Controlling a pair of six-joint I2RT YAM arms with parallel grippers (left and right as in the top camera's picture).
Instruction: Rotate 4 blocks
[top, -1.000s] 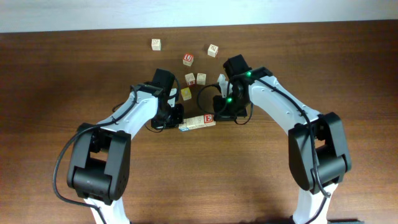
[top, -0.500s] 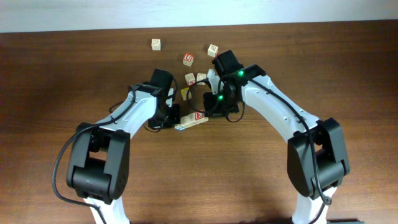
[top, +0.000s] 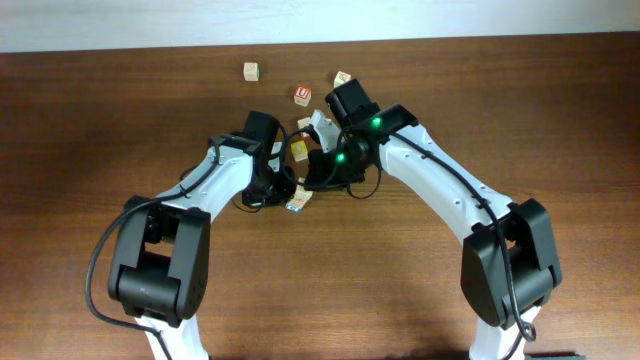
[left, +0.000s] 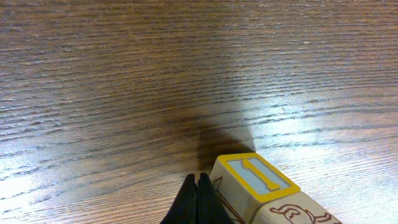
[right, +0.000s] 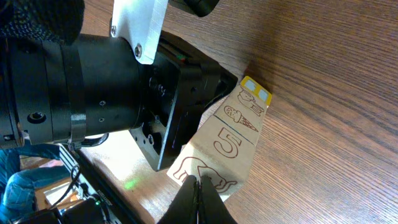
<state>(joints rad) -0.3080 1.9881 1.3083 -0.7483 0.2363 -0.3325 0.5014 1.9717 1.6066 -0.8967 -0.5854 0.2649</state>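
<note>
**Blocks.** The 4 blocks (right: 227, 140) were end to end as 1 short row tilted up off the wooden table (left: 124, 74), near its middle and between the 2 wrists. In the right wrist view, the upper faces showed an elephant outline, a "5", an ice-cream cone and 1 more small drawing. The far end face carried a yellow frame. In the left wrist view, that end face showed a pale "1" inside the frame. From overhead the right wrist covered most of the row – only its lower end showed.

**Left gripper.** The left gripper (left: 199, 186) had its fingers pressed together with nothing between them. The tips sat just beside the yellow-framed end block – contact could not be confirmed.

**Right gripper.** The right gripper (right: 198, 186) also had its fingers pressed together and held nothing. The tips sat at the near edge of the elephant block. The left arm (right: 93, 93) filled the space just beside the row.

**Other items.** A yellow-faced cube (top: 299, 148) lay close behind the grippers. A red "U" cube (top: 303, 95) and a pale cube (top: 251, 71) lay farther back, apart from the row.
</note>
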